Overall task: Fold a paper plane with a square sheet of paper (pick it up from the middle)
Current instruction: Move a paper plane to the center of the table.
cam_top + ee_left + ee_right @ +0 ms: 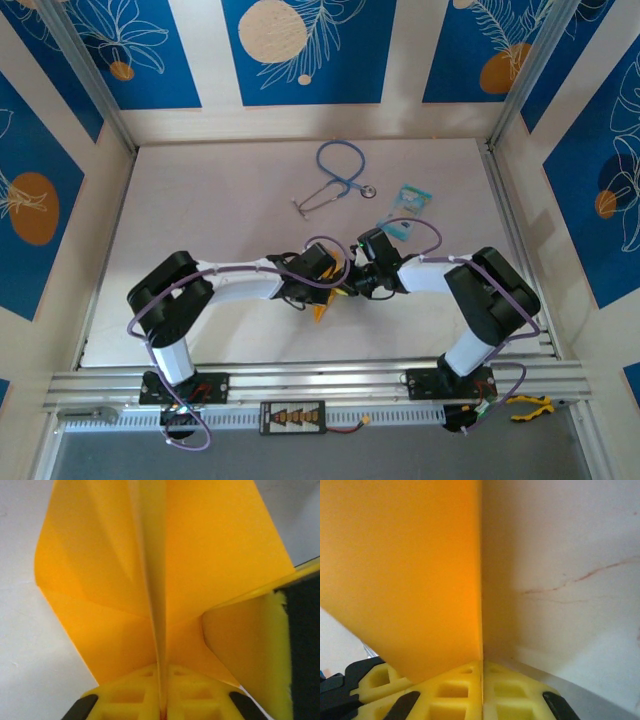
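I get bright, even light overhead, with soft shadows under the arms (240,285) on the surface (200,200). Both wrist views look soft: the folded paper (210,555) glows saturated orange, blurring toward twelve o'clock.

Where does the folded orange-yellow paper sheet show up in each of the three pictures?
Top external: the folded orange-yellow paper sheet is a small sliver just below centre, where the two arms meet.
Left wrist: the sheet fans upward across the middle.
Right wrist: the sheet covers the left half.
Shared landmark: the yellow jaws shut on its fold, at the bottom of both wrist views.
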Motion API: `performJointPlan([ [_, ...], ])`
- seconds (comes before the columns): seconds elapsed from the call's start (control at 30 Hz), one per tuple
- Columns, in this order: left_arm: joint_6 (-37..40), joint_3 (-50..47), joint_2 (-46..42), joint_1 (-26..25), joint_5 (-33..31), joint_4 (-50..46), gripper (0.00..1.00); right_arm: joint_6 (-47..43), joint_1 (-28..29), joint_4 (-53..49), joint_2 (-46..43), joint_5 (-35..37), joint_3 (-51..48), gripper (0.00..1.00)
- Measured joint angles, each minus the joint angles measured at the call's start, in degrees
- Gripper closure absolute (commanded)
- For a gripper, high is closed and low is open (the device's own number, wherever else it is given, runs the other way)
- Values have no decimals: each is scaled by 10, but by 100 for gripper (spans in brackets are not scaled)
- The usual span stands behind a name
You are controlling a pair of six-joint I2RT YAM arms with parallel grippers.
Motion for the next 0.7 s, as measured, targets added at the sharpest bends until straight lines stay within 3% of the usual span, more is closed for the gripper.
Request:
performJointPlan([
  [0.2, -9, 4, -2, 0, -38, -16, 97, -14, -12, -30, -43, 3, -2, 78],
  [0.47, -10, 35, -1, 22, -88, -75, 98, -28, -35, -73, -140, 32, -20, 74],
  [0.7, 4, 80, 22, 64, -104, -113, 100, -27, -48, -91, -174, 45, -63, 73],
])
